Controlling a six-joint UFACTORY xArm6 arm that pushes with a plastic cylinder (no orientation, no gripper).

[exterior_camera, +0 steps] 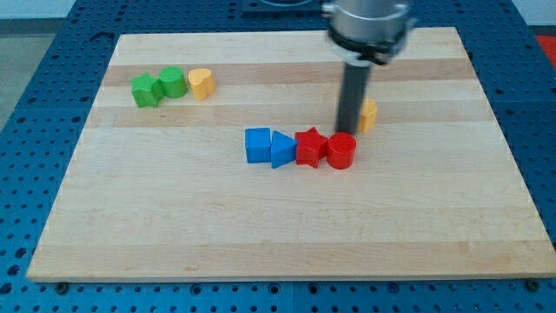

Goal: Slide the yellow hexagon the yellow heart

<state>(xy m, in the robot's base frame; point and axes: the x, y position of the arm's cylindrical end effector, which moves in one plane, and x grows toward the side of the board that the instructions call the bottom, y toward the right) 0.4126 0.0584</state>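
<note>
Blue perforated metal frames a pale wooden desk (130, 226), and we read it from the view's left. At upper left sit a green star-like block (145, 90), a green round block (172, 83) and the yellow heart (201, 83), huddled side by side. Near the centre runs a row: a blue cube (258, 145), a blue triangle (282, 149), a red star (311, 147) and a red cylinder (341, 150), each touching or nearly touching the next. Our dark rod comes down just above the red cylinder, our tip (348, 131) resting against the left side of the yellow hexagon (368, 115), which it partly hides. We carry no gripper, so nothing is open or shut.

We judge the push not yet properly begun: hexagon and heart lie well apart. Our tip stands on the wrong side. Next, we should circle to the hexagon's right, then drive it leftward, passing above the red and blue row.
</note>
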